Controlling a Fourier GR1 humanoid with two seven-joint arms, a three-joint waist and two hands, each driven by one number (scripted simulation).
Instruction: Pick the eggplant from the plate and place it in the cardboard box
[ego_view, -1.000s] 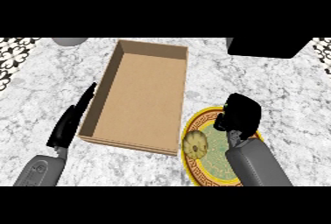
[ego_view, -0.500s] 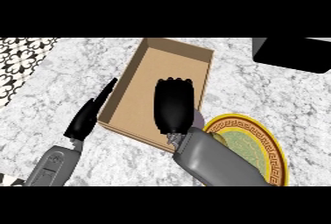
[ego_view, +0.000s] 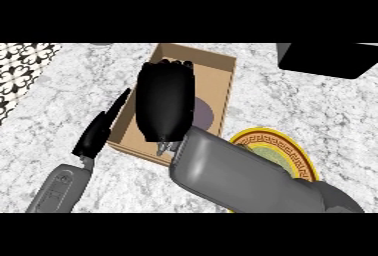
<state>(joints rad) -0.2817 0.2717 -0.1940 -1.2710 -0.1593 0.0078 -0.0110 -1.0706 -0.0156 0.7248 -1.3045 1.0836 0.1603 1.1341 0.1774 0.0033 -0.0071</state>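
The right hand (ego_view: 165, 106) hangs palm-down over the cardboard box (ego_view: 221, 75), its fingers curled down around what they hold. Just beside its right edge, held above the box floor, a dark purple rounded shape shows; I take that for the eggplant (ego_view: 204, 114), though the hand covers most of it. So the eggplant looks to be over the box and not yet let go, and the placing step seems still unfinished. What is left, I would judge, is to lower the eggplant into the box, let it go and draw the hand back without catching the box wall. The plate (ego_view: 294, 155), yellow-rimmed with a key pattern, sits near the box, partly under the grey forearm. The left hand (ego_view: 98, 131) rests open beside the box's left wall. I can read no writing or labels anywhere.
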